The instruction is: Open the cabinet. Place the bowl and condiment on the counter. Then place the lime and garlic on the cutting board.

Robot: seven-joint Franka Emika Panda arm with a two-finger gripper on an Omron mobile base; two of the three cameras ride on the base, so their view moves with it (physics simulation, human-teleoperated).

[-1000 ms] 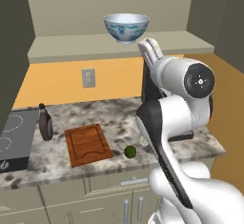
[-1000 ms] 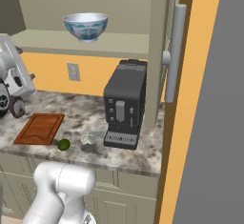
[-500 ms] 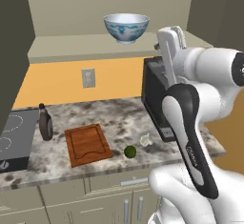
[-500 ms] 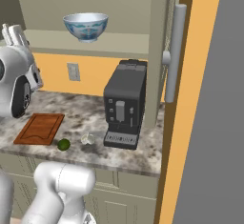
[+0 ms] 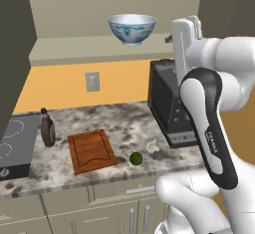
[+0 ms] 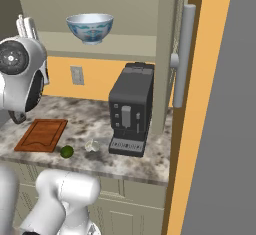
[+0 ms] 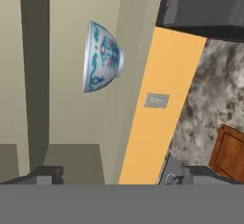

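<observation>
End effector [image 5: 187,26] stands raised at shelf height with its fingers spread wide and nothing between them, just right of the bowl [image 5: 131,28] in the left base view; in the right base view it rises at the far left [image 6: 26,25].

Left to right along the tabletop [image 5: 124,123]: the bottle [image 5: 48,128] already stands by the stovetop [image 5: 12,146], next comes the board [image 5: 91,150], bare, then the lime [image 5: 135,158] near the front edge, the garlic [image 5: 152,146] just beyond it, and the coffee machine [image 5: 169,106]. The cabinet [image 5: 99,14] is open, and the bowl sits alone on its shelf, so it looks like the next thing to fetch.

Risks, as I judge them:
- The hand is rolled sideways, as the hand view of the bowl [image 7: 101,56] shows; a grip on the thin curved rim from that angle could slip.
- A nudge instead of a clean grip could push the bowl deeper in, or off the shelf onto the board.
- The elbow hangs clear of the coffee machine, but a wide swing might strike it.
- The lime lies near the edge; a clumsy later pick could roll it off.
</observation>
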